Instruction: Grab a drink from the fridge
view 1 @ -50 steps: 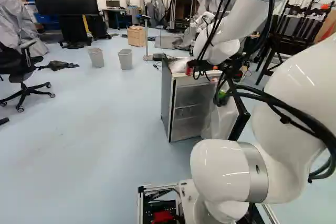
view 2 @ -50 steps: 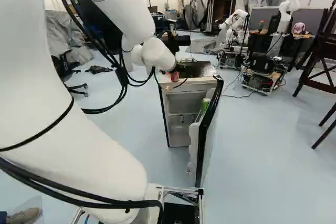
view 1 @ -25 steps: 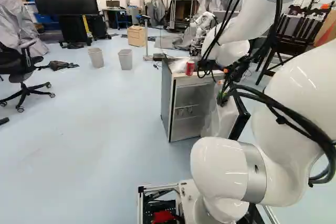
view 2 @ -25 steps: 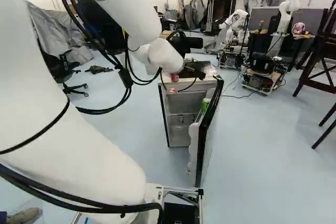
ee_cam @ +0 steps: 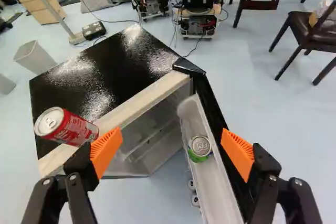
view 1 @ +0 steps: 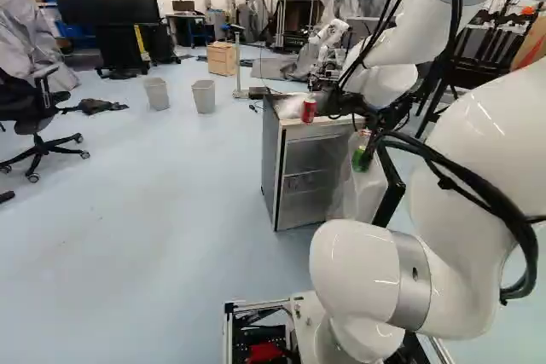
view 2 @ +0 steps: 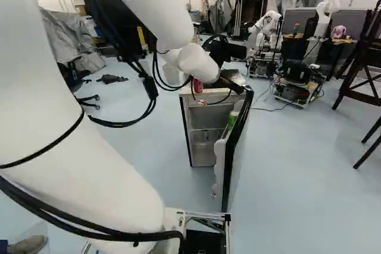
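My gripper (view 2: 232,85) is above the fridge's open door in the right base view. The wrist view shows the gripper (ee_cam: 172,145) open, its orange-padded fingers wide apart with nothing held. A green can (ee_cam: 200,148), seen from above, stands in the white shelf of the door (ee_cam: 215,192); it lies ahead of the gap, nearer the finger on the door's outer side. On the black top of the small fridge (ee_cam: 84,77) is a red can (ee_cam: 76,129), beside the other finger and partly behind it. The fridge interior (view 1: 311,168) shows below the top in the left base view.
Beyond the fridge stand another robot (view 2: 268,25) and wheeled equipment (view 2: 294,81). Dark wooden chairs (ee_cam: 310,30) are past the door's outer side. Two grey bins (view 1: 204,95) and an office chair (view 1: 38,117) stand farther left in the left base view.
My arm has moved rightward in both base views, from over the fridge top toward the door. The red can and green can have come into clearer sight in the left base view. The base has stayed put.
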